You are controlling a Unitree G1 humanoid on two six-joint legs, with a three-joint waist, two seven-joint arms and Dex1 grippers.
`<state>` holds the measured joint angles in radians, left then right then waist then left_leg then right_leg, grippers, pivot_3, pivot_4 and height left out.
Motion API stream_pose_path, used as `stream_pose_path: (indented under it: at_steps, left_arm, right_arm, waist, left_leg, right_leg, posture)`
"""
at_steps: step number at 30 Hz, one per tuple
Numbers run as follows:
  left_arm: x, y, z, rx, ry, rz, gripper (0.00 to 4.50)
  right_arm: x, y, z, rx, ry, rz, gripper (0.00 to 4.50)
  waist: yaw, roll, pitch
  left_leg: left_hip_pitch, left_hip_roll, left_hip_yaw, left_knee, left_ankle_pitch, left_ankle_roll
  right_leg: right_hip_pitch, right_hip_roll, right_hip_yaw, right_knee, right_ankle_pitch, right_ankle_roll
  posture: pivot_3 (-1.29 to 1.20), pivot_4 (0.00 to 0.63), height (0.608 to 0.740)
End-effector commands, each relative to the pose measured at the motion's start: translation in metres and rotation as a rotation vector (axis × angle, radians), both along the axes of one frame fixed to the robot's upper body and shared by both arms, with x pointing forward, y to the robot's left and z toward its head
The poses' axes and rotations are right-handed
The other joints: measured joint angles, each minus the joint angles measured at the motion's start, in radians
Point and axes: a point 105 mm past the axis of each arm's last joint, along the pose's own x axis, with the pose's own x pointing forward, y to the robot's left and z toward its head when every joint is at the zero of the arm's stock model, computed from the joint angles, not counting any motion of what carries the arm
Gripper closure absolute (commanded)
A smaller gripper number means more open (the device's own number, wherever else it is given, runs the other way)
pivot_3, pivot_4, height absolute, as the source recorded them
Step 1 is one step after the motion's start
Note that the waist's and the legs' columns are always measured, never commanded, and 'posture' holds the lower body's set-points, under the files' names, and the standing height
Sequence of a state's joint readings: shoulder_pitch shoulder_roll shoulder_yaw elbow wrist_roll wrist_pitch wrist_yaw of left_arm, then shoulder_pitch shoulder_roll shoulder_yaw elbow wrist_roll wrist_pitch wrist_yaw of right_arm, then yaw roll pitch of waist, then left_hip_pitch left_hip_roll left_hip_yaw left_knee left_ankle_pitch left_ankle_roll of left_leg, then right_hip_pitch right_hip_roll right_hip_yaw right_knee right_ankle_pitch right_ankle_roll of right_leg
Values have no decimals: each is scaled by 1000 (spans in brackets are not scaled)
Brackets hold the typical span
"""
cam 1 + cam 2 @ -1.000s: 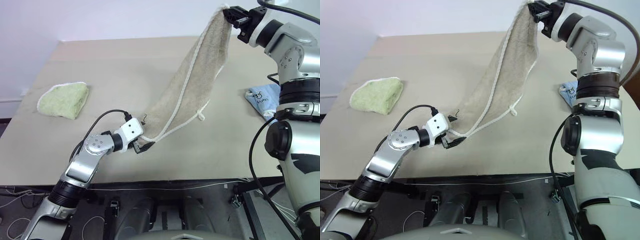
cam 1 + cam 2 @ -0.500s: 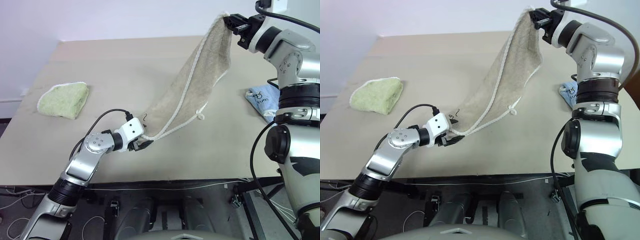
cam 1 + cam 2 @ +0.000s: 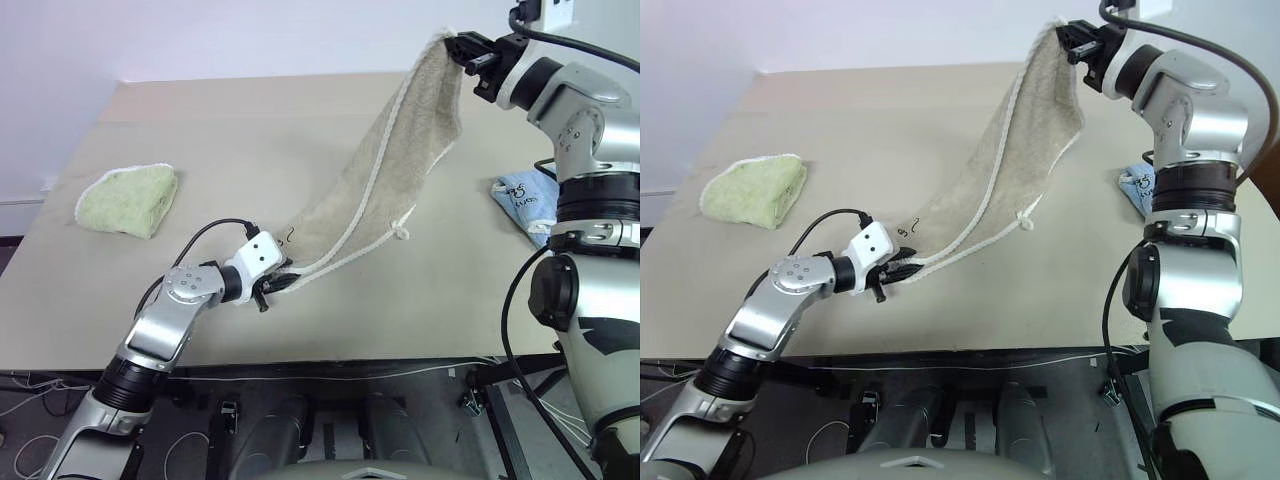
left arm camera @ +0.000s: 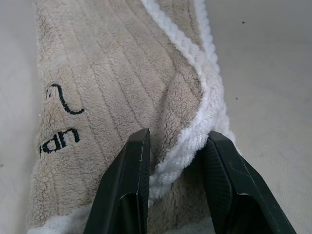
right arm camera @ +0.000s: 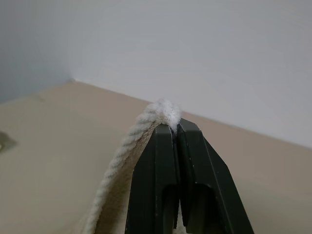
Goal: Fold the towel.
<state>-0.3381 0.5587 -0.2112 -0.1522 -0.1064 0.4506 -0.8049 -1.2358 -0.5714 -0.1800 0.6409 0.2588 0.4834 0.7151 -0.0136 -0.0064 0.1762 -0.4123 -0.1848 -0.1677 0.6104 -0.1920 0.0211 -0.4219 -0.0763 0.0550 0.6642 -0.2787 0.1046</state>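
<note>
The beige towel (image 3: 385, 180) hangs stretched between the two grippers, its long axis running diagonally from a high far-right corner down to a low near-left corner by the table's front edge. The right gripper (image 3: 462, 45) holds the upper corner well above the table (image 3: 250, 130), its fingers pressed together on the white stitched edging, as the right wrist view shows. The left gripper (image 4: 178, 151) sits low at the towel's bottom end, its two fingers (image 4: 131, 180) set either side of a bunched fold of edging and touching the cloth. The dark printed logo (image 4: 61, 122) lies just beside that grip. A white loop (image 3: 402, 233) dangles from the lower edge. A folded light green towel (image 3: 128, 200) lies on the table's left, a light blue cloth (image 3: 525, 195) on its right.
</note>
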Motion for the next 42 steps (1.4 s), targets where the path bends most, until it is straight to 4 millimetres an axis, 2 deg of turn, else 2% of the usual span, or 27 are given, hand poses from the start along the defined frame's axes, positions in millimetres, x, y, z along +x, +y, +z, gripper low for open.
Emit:
stream_pose_path:
  at_steps: [1,7,10,13,15,19,21,23,25,28,31,37,42]
  left_arm:
    - [7,0,16,-27,-57,-7,2926]
    - [7,-8,12,-41,-40,-32,2926]
    - [4,-13,11,-51,-21,-57,3555]
    - [2,-18,17,-128,8,-69,4469]
    - [-1,-21,24,-197,44,-85,4469]
    - [-2,-13,30,-222,58,-89,4469]
    - [6,-6,52,-317,-20,-52,4469]
    - [19,10,83,-441,-96,22,4469]
    - [27,33,105,-507,-131,86,4469]
    - [35,65,133,-604,-152,141,4469]
    - [54,101,168,-798,-122,278,4469]
    - [88,149,201,-992,-122,437,4469]
    - [115,163,214,-960,-212,543,4469]
  right_arm:
    - [-8,3,19,-5,-71,17,4500]
    - [-9,1,17,-10,-65,13,4500]
    - [-10,0,17,-9,-64,10,4500]
    - [-10,-1,17,-9,-62,6,4500]
    - [-10,-1,16,-11,-60,5,4500]
    - [-10,-1,14,-13,-58,3,4500]
    - [-10,-1,14,-13,-57,3,4500]
    - [-10,-3,14,-14,-56,-7,4500]
    - [-6,-10,13,-17,-43,-42,4500]
    - [-1,-17,12,-19,-35,-87,4500]
    - [2,-19,16,-7,-39,-94,4500]
    - [11,-24,17,1,-37,-144,4500]
    - [20,-27,20,39,-44,-199,4500]
  waist:
    - [0,0,0]
    - [-1,0,0]
    - [0,0,0]
    - [0,0,0]
    - [0,0,0]
    - [-2,0,0]
    - [-1,0,0]
    - [1,0,0]
    - [1,0,0]
    - [-4,0,0]
    - [-2,-1,0]
    - [-5,-1,0]
    - [-6,-1,0]
  left_leg:
    - [0,0,0,0,0,0]
    - [0,0,0,0,0,0]
    - [0,0,0,0,0,0]
    - [-1,0,0,0,0,0]
    - [-1,0,0,0,0,0]
    - [-2,0,0,1,0,0]
    - [-2,0,0,0,0,0]
    - [-3,0,0,1,0,0]
    - [-4,0,-1,3,0,0]
    - [-5,0,0,2,0,0]
    - [-6,0,0,2,1,0]
    - [-8,0,-1,4,3,-4]
    - [-8,0,-1,3,3,-4]
  right_leg:
    - [0,0,0,0,0,0]
    - [0,0,0,0,0,0]
    - [0,0,0,0,0,0]
    - [-1,0,0,0,0,0]
    - [-1,0,0,0,0,0]
    - [-2,0,0,0,0,0]
    - [-2,0,0,0,0,0]
    - [-3,0,0,0,0,0]
    - [-3,0,-1,0,0,0]
    - [-4,0,-1,0,0,0]
    - [-5,0,-1,0,0,0]
    - [-6,1,-2,1,0,0]
    - [-7,1,-2,0,0,0]
  posture:
    - [0,150,740]
    - [0,150,740]
    - [0,150,740]
    - [0,150,740]
    - [0,150,740]
    - [0,150,740]
    - [0,150,740]
    - [0,150,740]
    - [0,150,740]
    - [0,150,740]
    - [0,150,740]
    - [0,150,740]
    - [0,150,740]
